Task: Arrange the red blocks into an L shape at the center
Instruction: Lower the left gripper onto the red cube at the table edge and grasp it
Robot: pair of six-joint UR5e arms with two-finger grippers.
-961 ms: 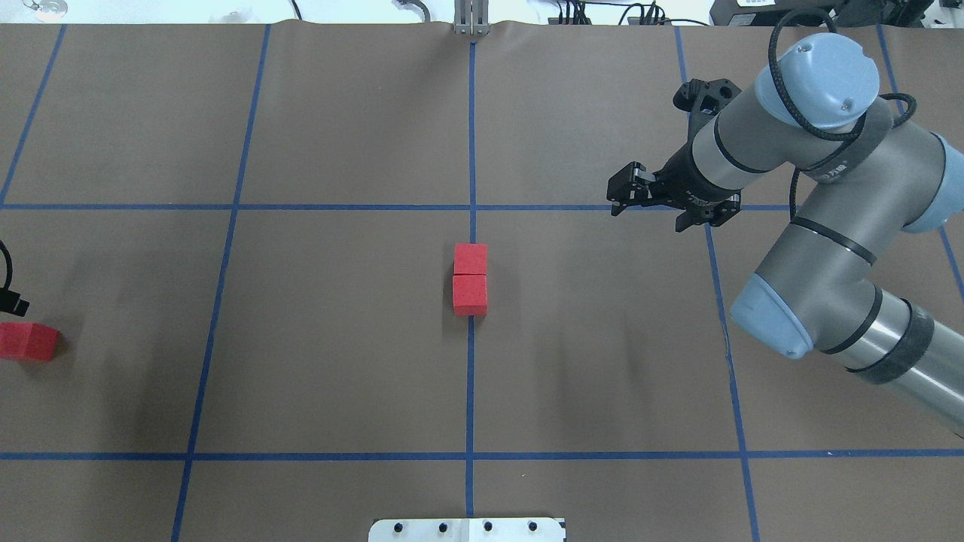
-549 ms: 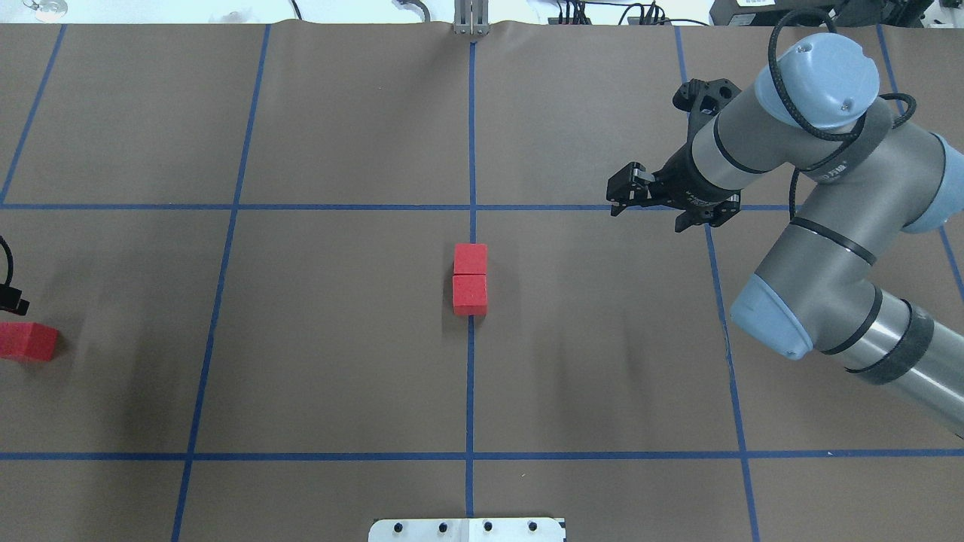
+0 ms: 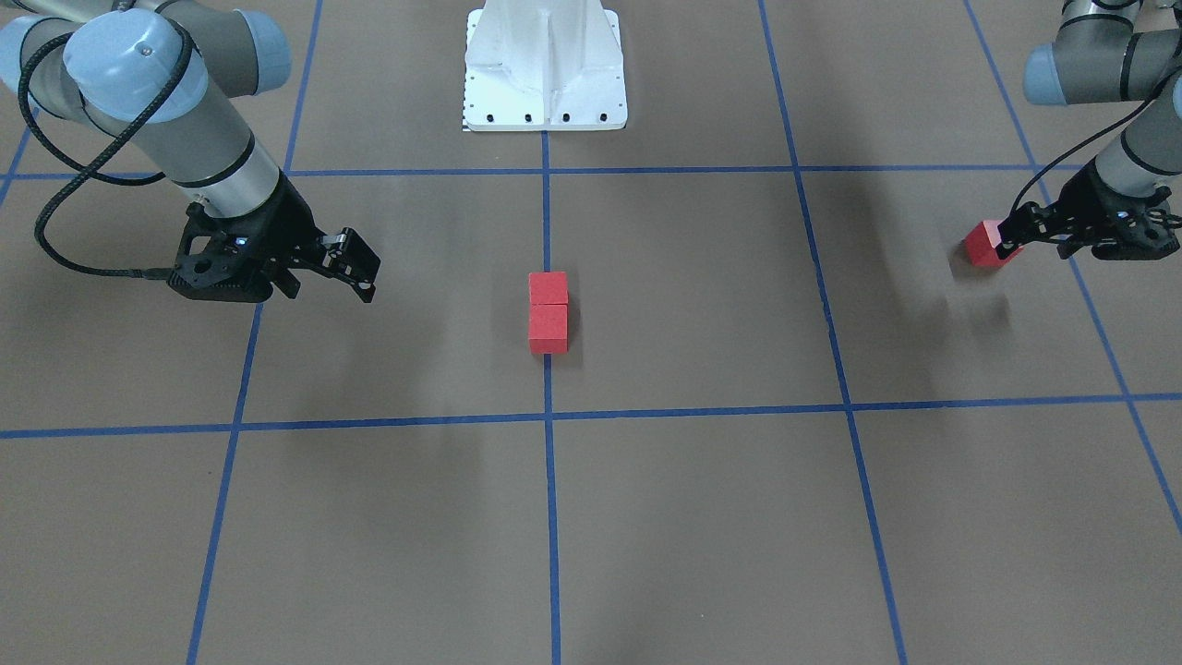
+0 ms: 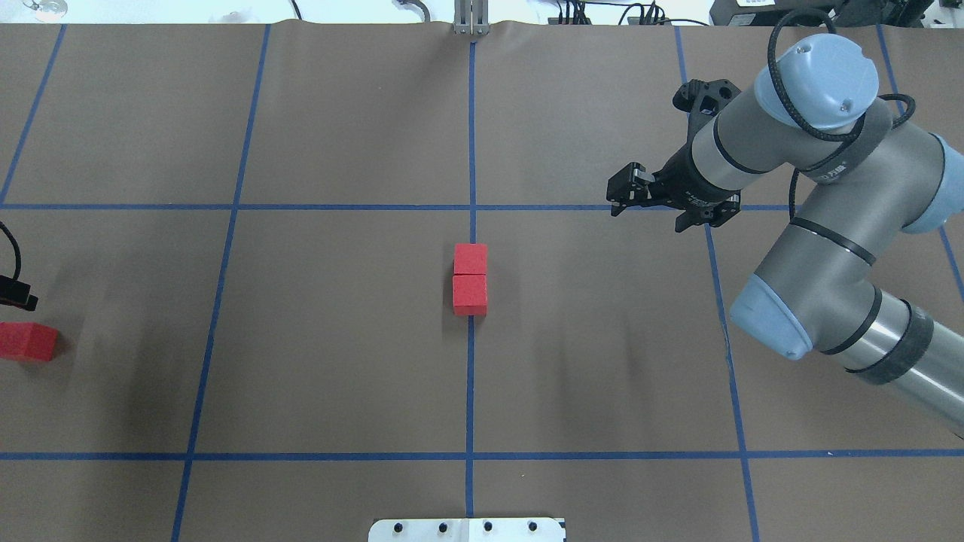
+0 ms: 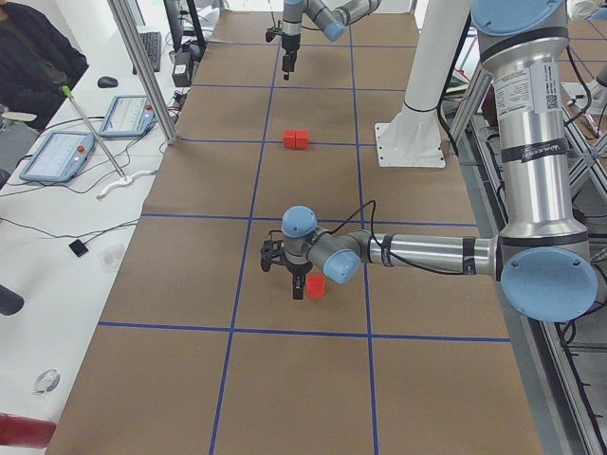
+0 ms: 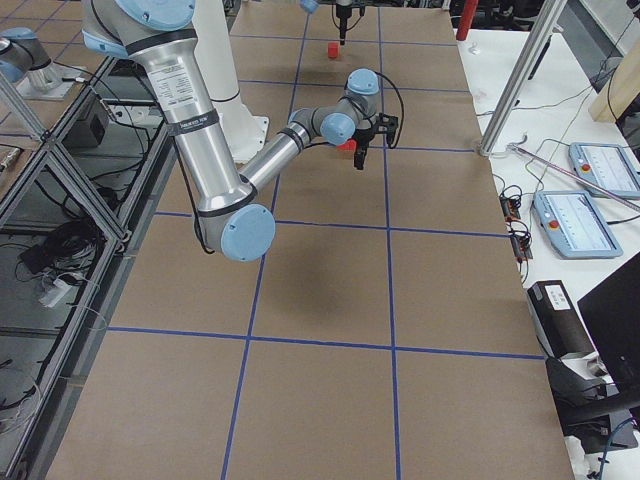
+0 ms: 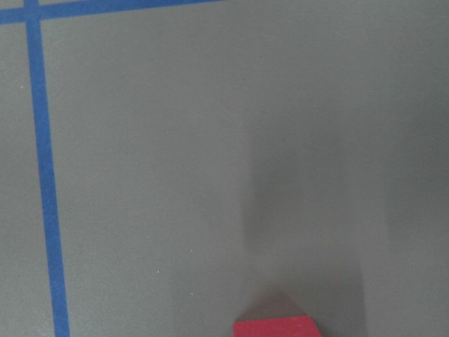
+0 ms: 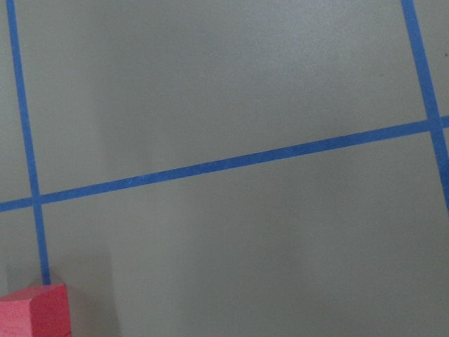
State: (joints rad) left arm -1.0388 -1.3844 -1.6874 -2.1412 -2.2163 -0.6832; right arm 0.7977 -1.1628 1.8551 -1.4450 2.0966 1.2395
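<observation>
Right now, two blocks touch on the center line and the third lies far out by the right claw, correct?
Not quite. The third block lies by the left claw, not the right claw. The front-facing view shows it at that view's right edge, which is the robot's left. The other two blocks do touch on the center line.

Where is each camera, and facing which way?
Front-facing: opposite, facing robot; base, left arm, right arm.
Overhead: behind robot, looking down; right arm.
Exterior left: from robot's left; left arm near.
Exterior right: opposite side; right arm near.
Left wrist: down onto lone red block; no body.
Right wrist: down onto blue tape; no body.
First two share the centre pair.
</observation>
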